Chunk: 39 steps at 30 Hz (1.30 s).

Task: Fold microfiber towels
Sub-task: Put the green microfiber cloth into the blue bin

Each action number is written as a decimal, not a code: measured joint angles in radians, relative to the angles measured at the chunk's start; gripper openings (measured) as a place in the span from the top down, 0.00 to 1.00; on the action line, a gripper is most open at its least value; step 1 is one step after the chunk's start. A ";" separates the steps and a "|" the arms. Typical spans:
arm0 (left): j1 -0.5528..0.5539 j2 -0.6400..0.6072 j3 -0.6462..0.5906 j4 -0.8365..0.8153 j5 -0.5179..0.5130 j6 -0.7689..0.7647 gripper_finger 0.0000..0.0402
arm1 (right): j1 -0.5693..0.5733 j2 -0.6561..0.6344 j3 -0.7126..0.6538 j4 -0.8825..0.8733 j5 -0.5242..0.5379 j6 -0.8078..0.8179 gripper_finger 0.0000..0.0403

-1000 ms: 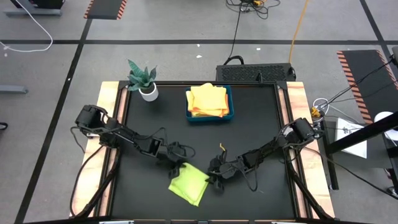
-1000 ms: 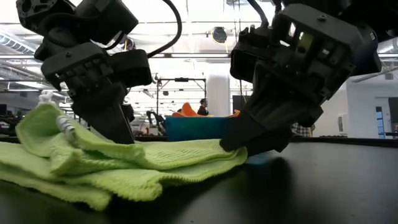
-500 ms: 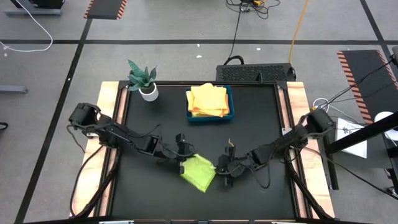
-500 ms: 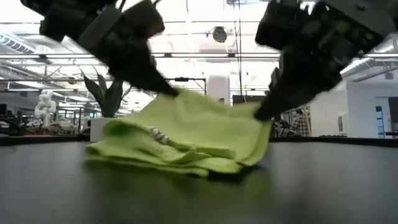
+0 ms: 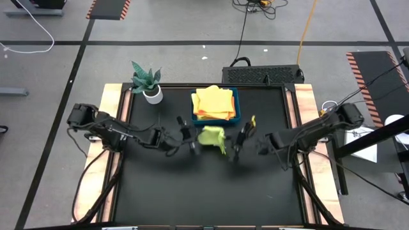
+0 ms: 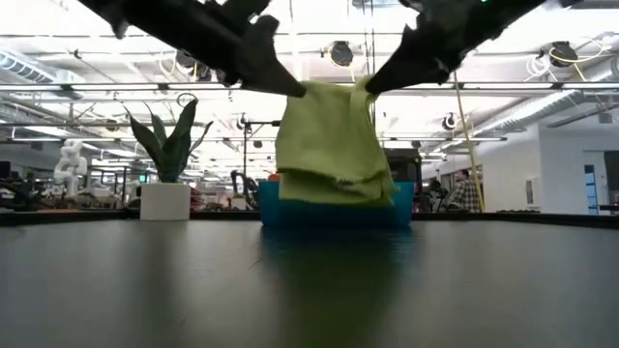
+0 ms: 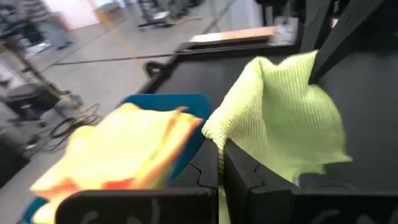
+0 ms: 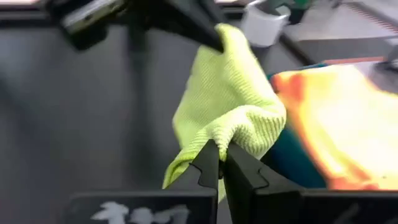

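Folded lime-green microfiber towel (image 6: 329,145) hanging clear of the black desk (image 6: 309,290), just before the blue rectangular tray (image 5: 235,115) of yellow and orange towels (image 5: 213,102) — left hand (image 5: 193,139) and right hand (image 5: 234,142) each clamped on a top corner. Best kept level and taut — lowered squarely onto that stack.

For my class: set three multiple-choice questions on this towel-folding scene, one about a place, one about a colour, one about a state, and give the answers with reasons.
1. Where does the potted plant stand?
A. at the far left corner of the table
B. inside the blue tray
C. at the near right corner

2. What colour is the towel held by both end effectors?
A. blue
B. lime green
C. orange

3. How is that towel right now?
A. flat on the table
B. stacked in the tray
C. hanging clear of the table

Answers: 1 A, the high view shows it left of the blue tray. 2 B, the lime green towel hangs between the left end effector and the right end effector. 3 C, the low view shows a gap under it.
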State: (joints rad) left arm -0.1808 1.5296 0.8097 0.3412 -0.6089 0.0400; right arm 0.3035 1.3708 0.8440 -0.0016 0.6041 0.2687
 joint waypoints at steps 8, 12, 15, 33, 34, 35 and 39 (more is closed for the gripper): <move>0.189 -0.001 0.000 0.046 0.041 0.001 0.99 | -0.242 -0.084 0.000 -0.070 -0.020 -0.147 1.00; 0.300 0.001 0.000 0.039 0.112 -0.008 0.97 | -0.393 -0.061 0.000 -0.059 -0.059 -0.186 1.00; 0.371 0.003 0.000 0.039 0.146 -0.018 0.96 | -0.491 -0.007 0.000 -0.028 -0.117 -0.241 1.00; 0.706 0.124 0.001 0.239 0.491 -0.002 0.96 | -0.879 0.115 0.001 0.209 -0.511 -0.360 1.00; 0.718 0.143 0.001 0.247 0.506 -0.009 0.95 | -0.891 0.129 0.001 0.211 -0.530 -0.360 1.00; 0.728 0.164 0.001 0.257 0.519 -0.015 0.94 | -0.897 0.144 0.000 0.215 -0.534 -0.360 1.00; 0.750 0.235 0.000 0.267 0.570 -0.013 0.93 | -0.913 0.212 0.000 0.237 -0.535 -0.373 0.99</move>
State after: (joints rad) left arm 0.5695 1.7648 0.8101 0.6086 -0.0384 0.0273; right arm -0.6100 1.5826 0.8444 0.2357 0.0692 -0.1042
